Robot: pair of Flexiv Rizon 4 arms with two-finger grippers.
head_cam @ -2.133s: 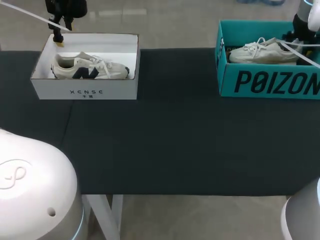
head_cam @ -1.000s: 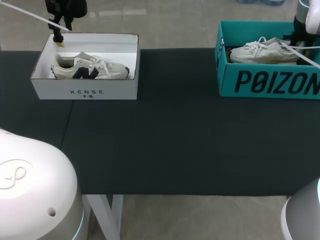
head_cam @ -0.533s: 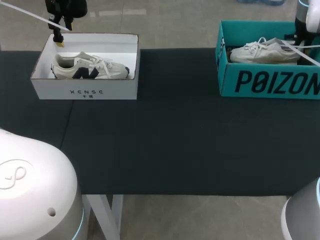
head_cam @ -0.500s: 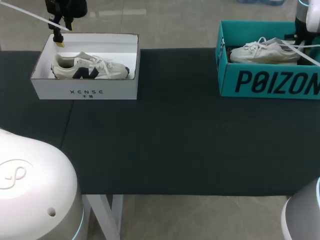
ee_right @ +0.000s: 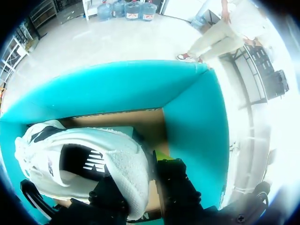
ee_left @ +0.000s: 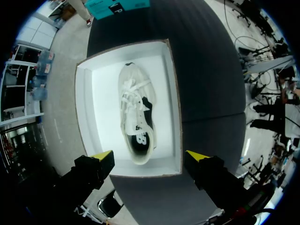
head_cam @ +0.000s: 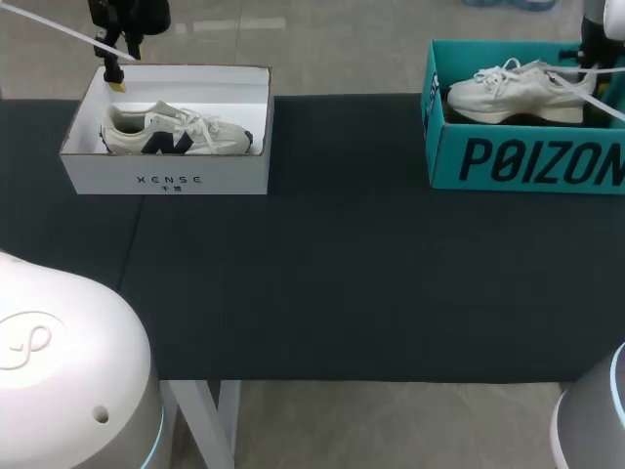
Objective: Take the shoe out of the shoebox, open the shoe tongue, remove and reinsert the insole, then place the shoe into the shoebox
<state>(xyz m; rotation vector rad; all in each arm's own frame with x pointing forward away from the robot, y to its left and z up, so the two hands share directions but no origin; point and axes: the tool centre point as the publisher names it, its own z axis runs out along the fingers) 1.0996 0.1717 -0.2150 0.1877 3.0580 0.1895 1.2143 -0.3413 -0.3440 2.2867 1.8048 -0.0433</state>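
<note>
A white sneaker (head_cam: 513, 93) hangs at the rim of the teal shoebox (head_cam: 527, 161) at the table's back right. My right gripper (ee_right: 143, 187) is shut on its heel collar, one finger inside the shoe and one outside; the sneaker (ee_right: 93, 161) points away from it over the teal box wall (ee_right: 197, 126). In the head view my right arm (head_cam: 598, 34) hides the grip. A second sneaker (head_cam: 176, 132), cream with a dark logo, lies in the white shoebox (head_cam: 166, 181) at the back left. My left gripper (ee_left: 150, 157) hovers open above that sneaker's (ee_left: 136, 119) heel end.
Dark cloth covers the table (head_cam: 342, 274) between and in front of the two boxes. White cables (head_cam: 59, 29) run from both arms across the back corners. Rounded white robot housings (head_cam: 59, 381) fill the near corners.
My right gripper has closed on the sneaker's heel and lifted it from the bottom of the teal box up to its rim. The left arm has not moved.
</note>
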